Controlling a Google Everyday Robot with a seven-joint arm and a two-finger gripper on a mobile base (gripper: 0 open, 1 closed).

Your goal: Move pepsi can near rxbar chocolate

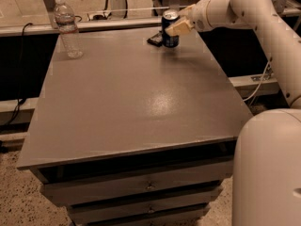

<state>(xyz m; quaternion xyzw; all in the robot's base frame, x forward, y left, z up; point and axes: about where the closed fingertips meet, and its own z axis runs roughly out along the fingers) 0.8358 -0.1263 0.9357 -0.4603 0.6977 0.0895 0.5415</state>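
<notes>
You find the gripper (175, 30) at the desk's (141, 102) far edge, fingers (182, 26) releasing the pepsi can (169, 21) just beside the rxbar chocolate (154, 40); probably only backing away remains.

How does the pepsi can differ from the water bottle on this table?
The pepsi can is blue, opaque and short; the water bottle is clear and taller. The can is being released by the gripper at the back right, beside the rxbar chocolate; the bottle stands free back left. Both are upright.
</notes>
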